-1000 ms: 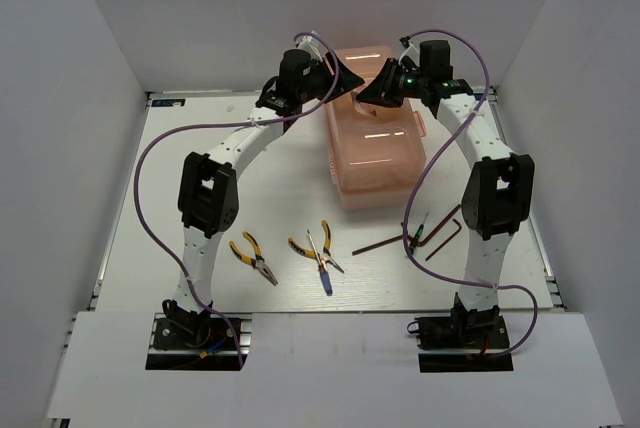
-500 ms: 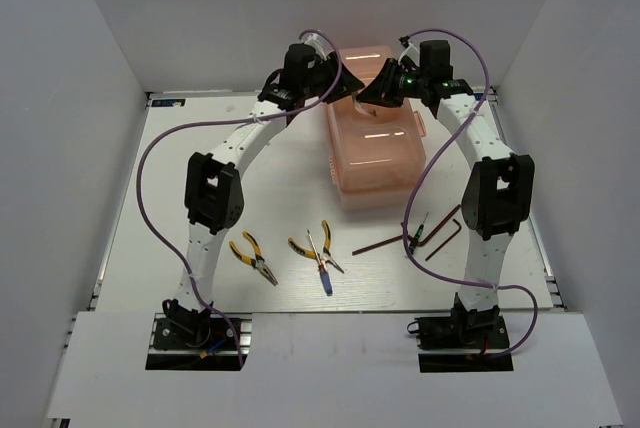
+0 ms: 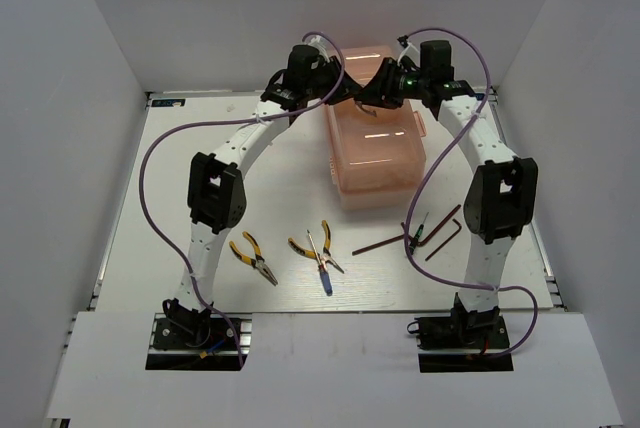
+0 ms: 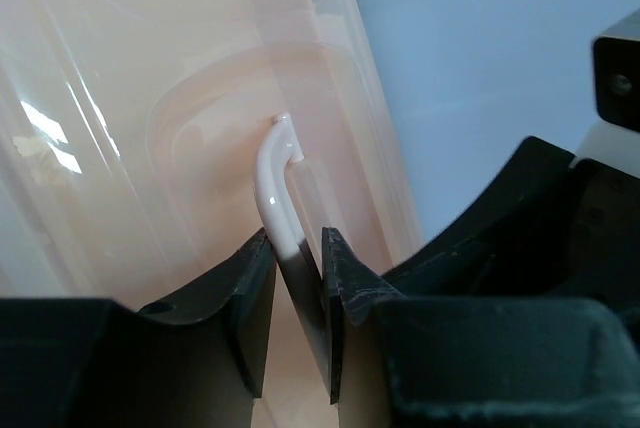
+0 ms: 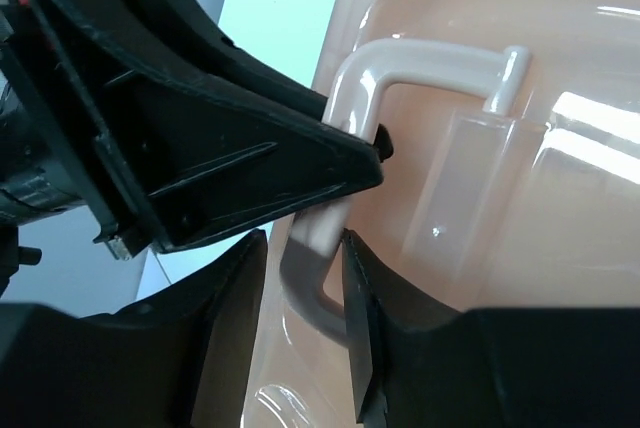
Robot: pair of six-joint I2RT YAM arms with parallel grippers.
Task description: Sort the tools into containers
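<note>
The salmon-pink toolbox [image 3: 375,153] stands shut at the back middle of the table. My left gripper [image 3: 347,91] is closing on its white lid handle [image 4: 272,183], which sits between both jaws [image 4: 297,253]. My right gripper [image 3: 372,98] has its jaws round the same handle [image 5: 420,63]; in the right wrist view [image 5: 305,268] the right finger touches it and a narrow gap shows at the left finger. On the table lie two yellow-handled pliers [image 3: 253,259] [image 3: 303,246], a blue-handled screwdriver [image 3: 325,278], hex keys [image 3: 380,244] [image 3: 448,230] and a small green-black tool [image 3: 418,234].
White walls enclose the table on the left, back and right. Purple cables loop from both arms over the table. The tools lie in a row in front of the toolbox, between the two arm bases.
My left gripper has barely moved, at the toolbox handle beside the right gripper. The right gripper has shifted only slightly. The tools have not moved.
</note>
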